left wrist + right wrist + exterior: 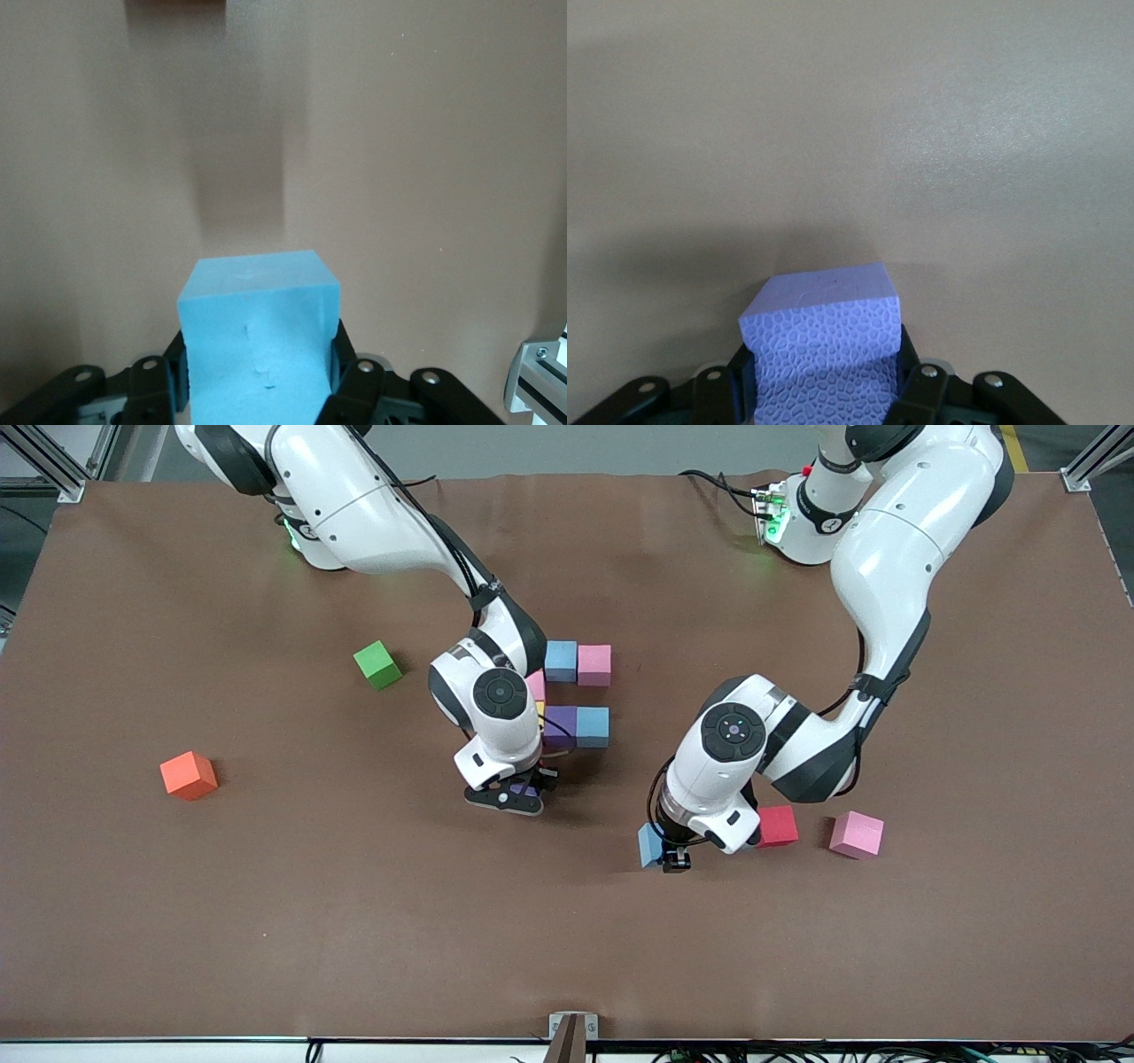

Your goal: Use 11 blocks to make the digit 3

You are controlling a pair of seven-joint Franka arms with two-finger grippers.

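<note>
Between its fingers, right tool (824, 390) pinches purple cube (824, 345).

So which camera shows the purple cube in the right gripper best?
The right wrist view: the purple cube fills the foreground, clamped between the right gripper fingers. The front view shows only a sliver under the wrist. The left wrist view doesn't show it.

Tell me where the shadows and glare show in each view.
Front view: soft shadows on the table under both arms. Left wrist view: a dark shadow band above the light blue block. Right wrist view: pale sheen on the table, shadow around the purple block.
</note>
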